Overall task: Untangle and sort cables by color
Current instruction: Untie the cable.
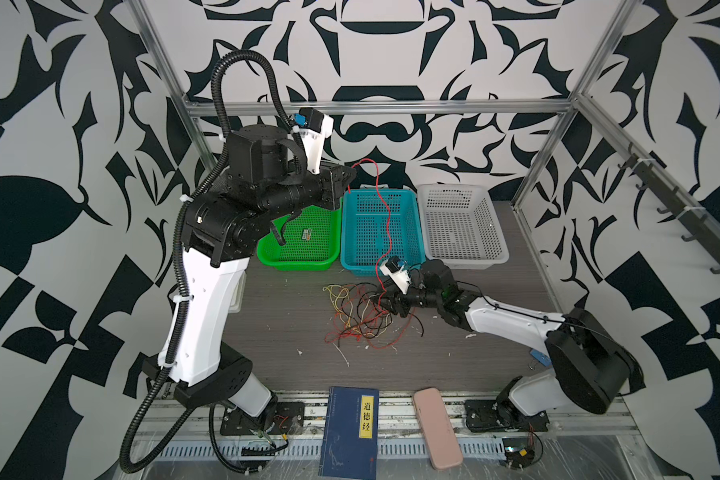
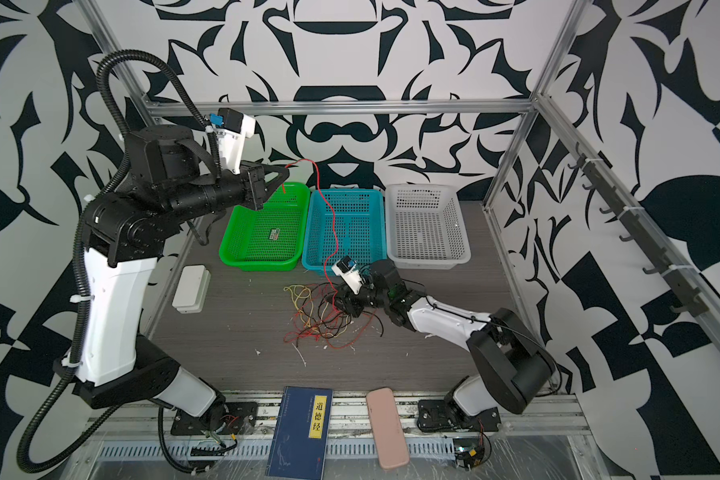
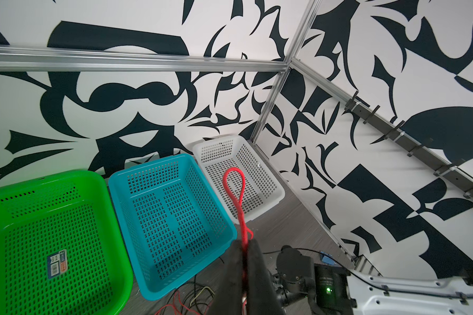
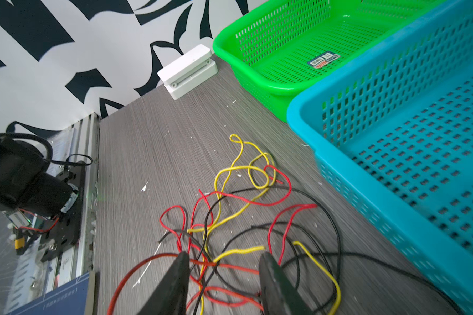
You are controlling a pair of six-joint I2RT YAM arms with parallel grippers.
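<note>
Step in hand: pulling one red strand out of the tangle. The left claw [image 1: 348,176] is clenched on the red cable [image 3: 241,215], raised high near the back, above the seam between the green basket [image 1: 292,262] and the blue basket [image 1: 358,266]; the left wrist view shows a small loop poking out past the pinched fingers. From there the red cable arcs up, hangs down across the blue basket and runs into the cable heap [image 1: 360,311] on the table [image 1: 292,316] just in front of the baskets. The heap is red, yellow and black strands, all crossed over each other. The right claw [image 4: 221,259] sits low on the heap, jaws apart, straddling several strands but gripping none. All three baskets look empty of cables, the white basket [image 1: 474,259] included, so sorting looks barely begun. Next move, my guess: the right claw pins the other strands so the heap stays put while the left lifts the red tail free, then drops it in one basket. Risk is dragging the whole knot along.
</note>
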